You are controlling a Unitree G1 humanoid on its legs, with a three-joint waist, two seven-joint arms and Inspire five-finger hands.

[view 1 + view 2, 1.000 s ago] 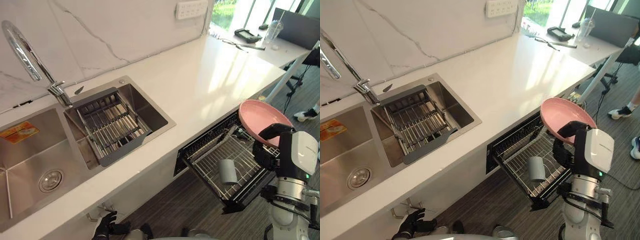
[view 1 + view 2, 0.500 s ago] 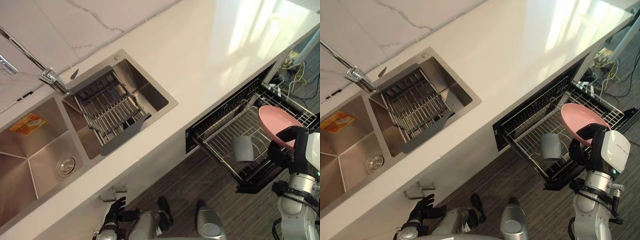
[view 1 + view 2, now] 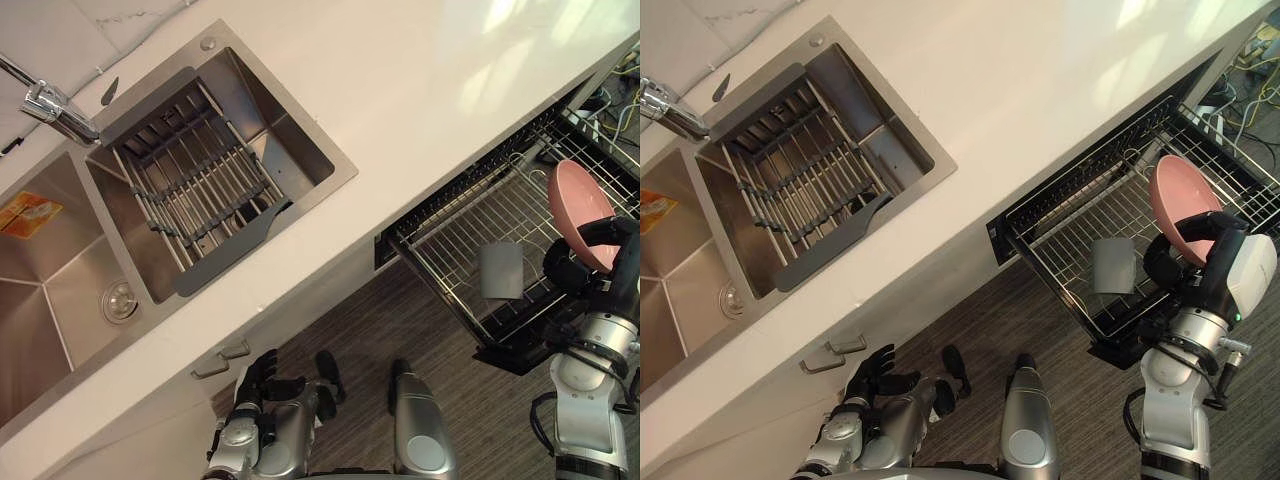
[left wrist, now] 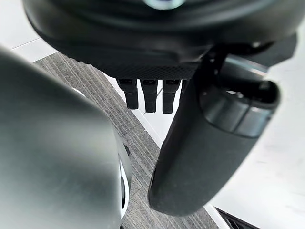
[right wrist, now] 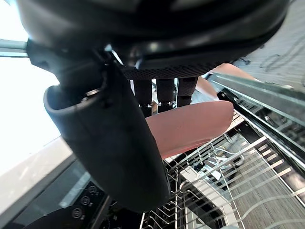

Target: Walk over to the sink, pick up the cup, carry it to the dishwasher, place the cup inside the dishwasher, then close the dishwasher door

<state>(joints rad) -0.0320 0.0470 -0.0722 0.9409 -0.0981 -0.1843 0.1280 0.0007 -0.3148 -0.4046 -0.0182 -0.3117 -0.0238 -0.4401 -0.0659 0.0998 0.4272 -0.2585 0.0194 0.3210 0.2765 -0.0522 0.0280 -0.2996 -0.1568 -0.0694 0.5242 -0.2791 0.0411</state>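
Pretty sleek build tbh: chunky silver-grey left arm (image 3: pixel 868 440) and right arm (image 3: pixel 1175 398), matte black left hand (image 3: pixel 876 370) and right hand (image 3: pixel 1170 268), with a white casing (image 3: pixel 1252 275) by the right wrist and a tiny green light (image 3: pixel 1237 318).

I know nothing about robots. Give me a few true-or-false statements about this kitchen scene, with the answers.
1. A grey cup lies in the dishwasher rack. True.
2. The right robot hand grips a pink bowl. True.
3. That rack is pushed in. False: it is pulled out.
4. The left robot hand holds the cup. False: it hangs open and empty.
5. A cup sits in the sink. False: the sink holds a drainer.
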